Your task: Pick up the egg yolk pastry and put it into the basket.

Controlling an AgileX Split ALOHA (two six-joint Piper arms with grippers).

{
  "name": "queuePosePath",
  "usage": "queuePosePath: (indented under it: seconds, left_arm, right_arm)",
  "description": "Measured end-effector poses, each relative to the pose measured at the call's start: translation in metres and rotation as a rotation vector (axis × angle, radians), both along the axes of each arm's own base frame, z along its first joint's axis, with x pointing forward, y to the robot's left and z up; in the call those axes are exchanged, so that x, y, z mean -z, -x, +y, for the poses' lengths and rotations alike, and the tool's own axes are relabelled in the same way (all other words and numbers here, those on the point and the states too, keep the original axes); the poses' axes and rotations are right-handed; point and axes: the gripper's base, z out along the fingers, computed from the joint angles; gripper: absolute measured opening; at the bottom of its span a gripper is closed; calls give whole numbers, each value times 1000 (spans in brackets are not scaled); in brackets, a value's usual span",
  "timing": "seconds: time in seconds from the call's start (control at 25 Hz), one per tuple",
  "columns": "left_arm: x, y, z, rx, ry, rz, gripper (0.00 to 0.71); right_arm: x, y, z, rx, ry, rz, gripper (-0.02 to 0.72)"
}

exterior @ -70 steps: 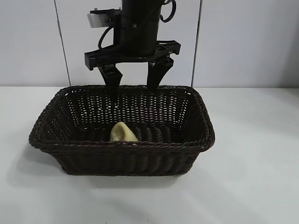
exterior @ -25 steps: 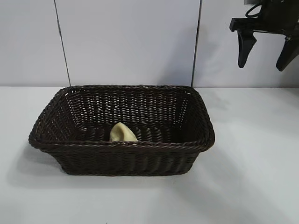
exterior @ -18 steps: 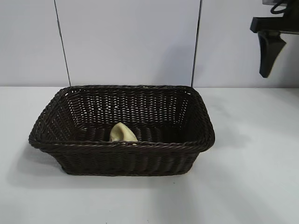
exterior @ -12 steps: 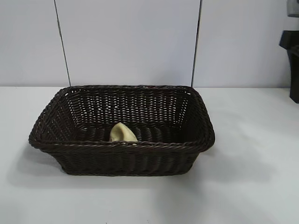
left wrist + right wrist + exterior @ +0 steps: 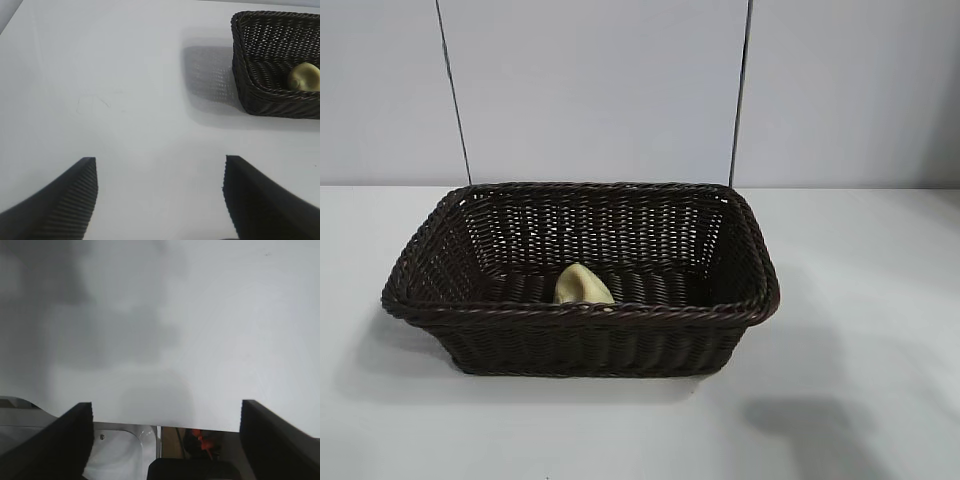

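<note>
The right gripper (image 5: 167, 440), which stood over the basket (image 5: 760, 300) a few seconds ago and then slid off toward the exterior view's right edge, is now gone from that view; its jaws stand wide apart and empty over the bare table (image 5: 225, 315). That retreat suggests the placing is done. The pastry (image 5: 583, 285) lies inside the basket by the near wall, a small pale yellow lump, smooth and matte. The left gripper (image 5: 160, 195) is parked well apart, also open and holding nothing.
</note>
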Motion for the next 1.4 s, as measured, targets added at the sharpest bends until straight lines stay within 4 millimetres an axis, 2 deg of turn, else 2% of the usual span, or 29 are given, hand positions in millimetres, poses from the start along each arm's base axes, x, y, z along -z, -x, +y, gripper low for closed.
queuePosePath:
  seconds: [0.2,0.6,1.0,1.08,1.4]
  left_arm:
    - [0,0,0,0,0,0,514]
    - [0,0,0,0,0,0,514]
    - [0,0,0,0,0,0,514]
    - [0,0,0,0,0,0,514]
    - [0,0,0,0,0,0,514]
  right_arm:
    - [3,35,-2,-5,-9,-142,579]
    - [-23,89,-6,-5,-33,-504,579]
    - [-32,142,-9,-6,-54,-841,579]
    - [-32,148,-10,-6,-56,-876,579]
    - [-31,149,-10,-6,-56,-866,579]
